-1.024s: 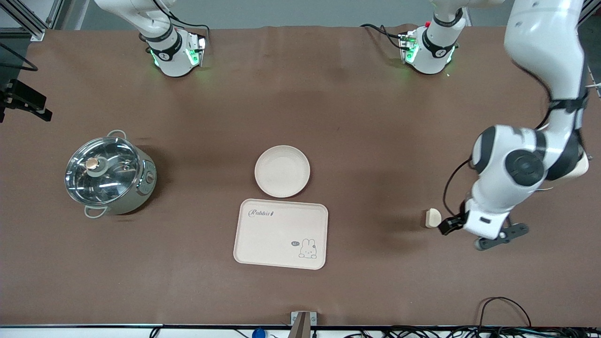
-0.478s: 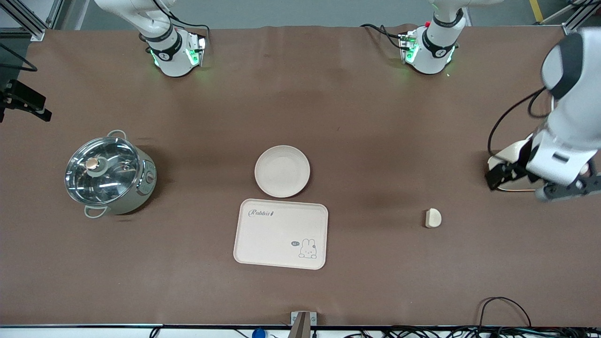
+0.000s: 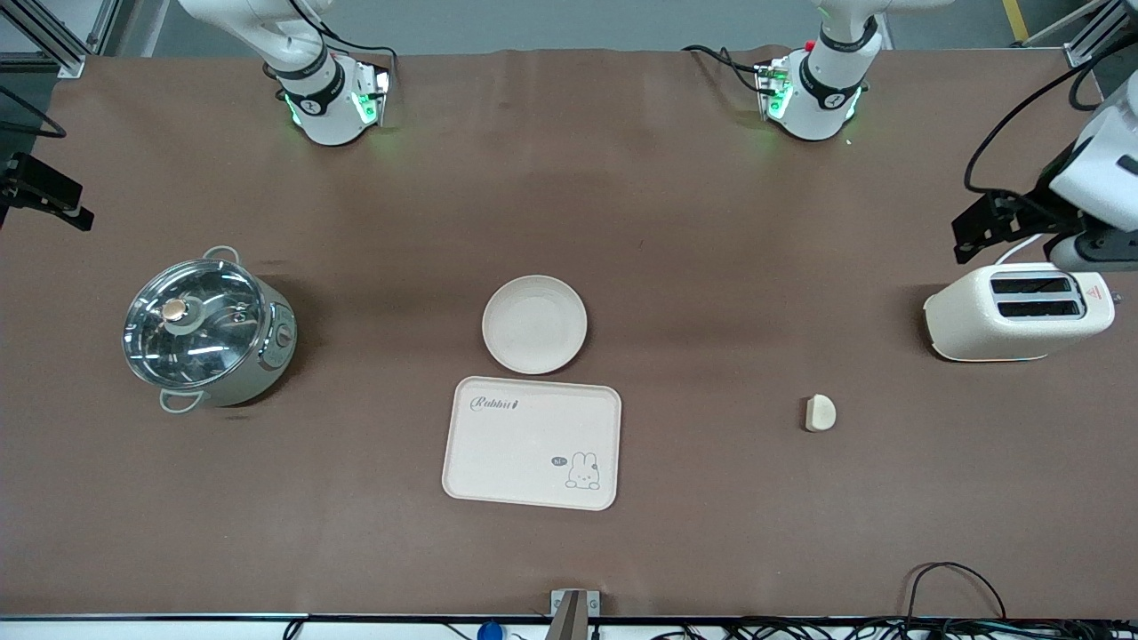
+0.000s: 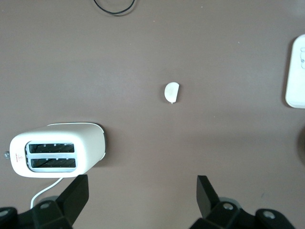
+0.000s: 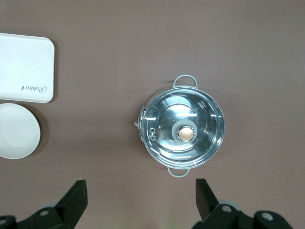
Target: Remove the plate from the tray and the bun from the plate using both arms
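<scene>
My left gripper (image 4: 138,200) is wide open and empty, hanging high over the table's edge at the left arm's end, right above the toaster (image 3: 1018,311). My right gripper (image 5: 138,200) is open too, waiting up over the pot (image 5: 183,126). The bun (image 3: 820,413) sits on bare table between the toaster and the tray (image 3: 532,442), closer to the toaster. The plate (image 3: 534,324) is off the tray, just touching its edge that faces the arm bases. So I'd say everything's already out and the job looks basically finished. To wrap up well, I'd just keep both arms high and clear so nothing gets bumped.
</scene>
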Available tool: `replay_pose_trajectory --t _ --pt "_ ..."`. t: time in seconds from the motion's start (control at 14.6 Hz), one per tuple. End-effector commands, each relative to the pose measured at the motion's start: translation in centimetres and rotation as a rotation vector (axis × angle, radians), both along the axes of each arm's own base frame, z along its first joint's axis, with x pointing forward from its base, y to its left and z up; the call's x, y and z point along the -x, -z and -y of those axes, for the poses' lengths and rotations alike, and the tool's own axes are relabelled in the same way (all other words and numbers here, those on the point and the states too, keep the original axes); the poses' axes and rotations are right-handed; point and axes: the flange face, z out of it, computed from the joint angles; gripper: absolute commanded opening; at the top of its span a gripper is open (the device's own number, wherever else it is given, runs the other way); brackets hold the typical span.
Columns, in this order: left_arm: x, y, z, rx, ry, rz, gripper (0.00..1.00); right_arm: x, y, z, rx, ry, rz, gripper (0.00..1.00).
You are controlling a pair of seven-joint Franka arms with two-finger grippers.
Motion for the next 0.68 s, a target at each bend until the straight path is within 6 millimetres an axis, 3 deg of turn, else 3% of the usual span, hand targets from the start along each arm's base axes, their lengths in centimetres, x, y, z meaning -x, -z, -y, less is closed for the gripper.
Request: replay_pose_trajectory --t 0.0,0.61 --pt "3.12 -1.28 -0.64 0.022 0.027 -0.047 1.00 0.93 -0.11 0.23 -0.004 0.014 0.001 1.00" --pt "3.40 -1.11 -0.72 0.028 0.020 -0.058 1.00 0.88 -0.11 0.65 -0.003 0.015 0.002 1.00"
